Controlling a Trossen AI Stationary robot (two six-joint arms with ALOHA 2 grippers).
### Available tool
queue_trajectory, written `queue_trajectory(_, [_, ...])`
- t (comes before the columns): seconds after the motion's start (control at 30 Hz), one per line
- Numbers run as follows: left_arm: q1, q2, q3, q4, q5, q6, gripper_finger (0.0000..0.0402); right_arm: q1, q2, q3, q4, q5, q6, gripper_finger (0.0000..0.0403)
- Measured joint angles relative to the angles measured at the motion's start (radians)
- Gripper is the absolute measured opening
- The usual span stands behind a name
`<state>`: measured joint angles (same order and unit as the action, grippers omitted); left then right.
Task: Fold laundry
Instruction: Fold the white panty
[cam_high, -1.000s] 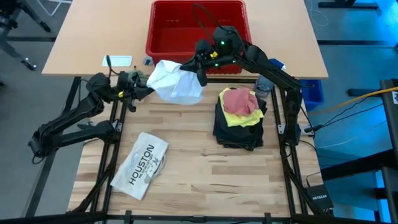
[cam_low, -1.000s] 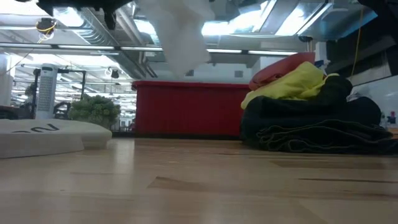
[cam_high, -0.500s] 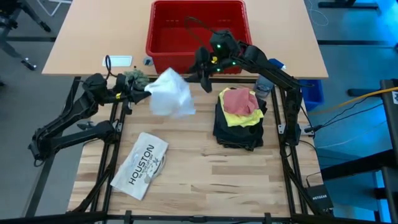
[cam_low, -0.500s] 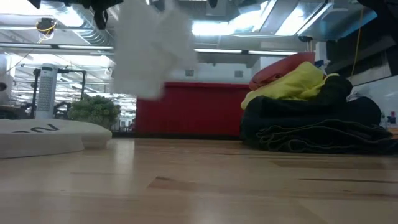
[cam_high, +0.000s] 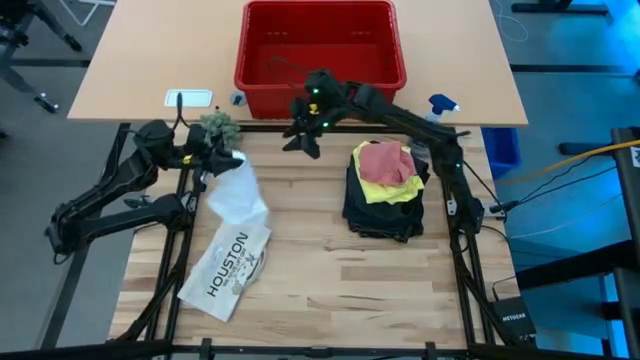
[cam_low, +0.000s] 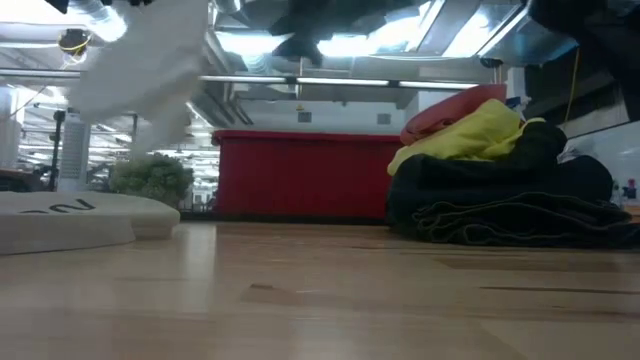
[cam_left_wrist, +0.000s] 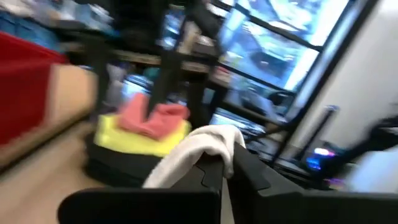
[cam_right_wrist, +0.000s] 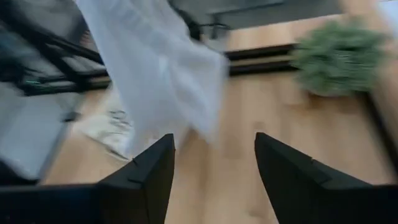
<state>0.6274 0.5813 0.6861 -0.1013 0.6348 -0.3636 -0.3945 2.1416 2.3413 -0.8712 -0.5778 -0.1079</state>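
Note:
The small white cloth (cam_high: 236, 192) hangs from my left gripper (cam_high: 230, 160), which is shut on it above the table's far left part. The cloth also shows in the low view (cam_low: 140, 70) and in the right wrist view (cam_right_wrist: 155, 68). My right gripper (cam_high: 300, 143) stands open in the air to the cloth's right, in front of the red basket, with nothing between its fingers (cam_right_wrist: 149, 180). At the right lies a stack: black trousers (cam_high: 385, 210) on the table, the yellow T-shirt (cam_high: 395, 185) on them, and the pink cloth (cam_high: 380, 160) on top. My left gripper pinches a bunched upper part of the white cloth (cam_left_wrist: 208, 142) between its two fingers. The fingers lie about level and come from the table's left side. The cloth hangs slack below them, and in the low view its lower end (cam_low: 165, 135) is clear of the table.
The red basket (cam_high: 320, 70) stands at the far edge behind my right arm. A flat white item printed "HOUSTON" (cam_high: 226, 265) lies near left. A small green plant (cam_high: 216, 124) stands by my left gripper. Bare wood (cam_high: 320, 270) spreads across the table's middle and near side.
My right gripper has opened and let go of the white cloth, then dropped and moved toward the table's left. The cloth, first held spread between both grippers, has swung to the left and now hangs from my left gripper alone.

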Motion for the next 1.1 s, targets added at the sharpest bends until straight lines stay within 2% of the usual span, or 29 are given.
queue_trajectory(0.1, [-0.015, -0.015, 0.000, -0.010, 0.098, -0.088, 0.0000, -0.001, 0.047, 0.000, 0.032, -0.148, 0.030, 0.0213])
queue_trajectory(0.17, [-0.025, -0.034, 0.001, -0.052, 0.153, -0.148, 0.0000, 0.001, 0.073, 0.000, 0.029, -0.195, 0.019, 0.0213])
queue_trajectory(0.3, [-0.039, -0.084, 0.002, -0.305, 0.180, -0.178, 0.0000, 0.011, 0.131, 0.000, 0.037, -0.247, -0.009, 0.0214])
queue_trajectory(0.37, [-0.039, -0.104, 0.002, -0.508, 0.143, -0.134, 0.0000, 0.024, 0.162, 0.000, 0.036, -0.263, -0.025, 0.0214])
queue_trajectory(0.47, [-0.039, -0.112, 0.001, -0.780, 0.030, -0.040, 0.0000, 0.044, 0.213, 0.000, 0.023, -0.279, -0.035, 0.0214])
queue_trajectory(0.57, [-0.039, -0.112, 0.000, -0.928, -0.084, 0.034, 0.0000, 0.074, 0.270, 0.000, 0.009, -0.260, -0.053, 0.0214])
queue_trajectory(0.73, [-0.039, -0.109, -0.012, -0.979, -0.099, 0.075, 0.0000, 0.111, 0.364, 0.000, 0.033, -0.181, -0.057, 0.0214])
queue_trajectory(1.0, [-0.070, -0.101, -0.125, -1.121, -0.027, 0.074, 0.0000, 0.118, 0.462, 0.000, 0.255, -0.107, 0.060, 0.0214])
queue_trajectory(1.1, [-0.081, -0.099, -0.139, -1.063, -0.007, 0.042, 0.0000, 0.129, 0.490, 0.000, 0.284, -0.104, 0.076, 0.0214])
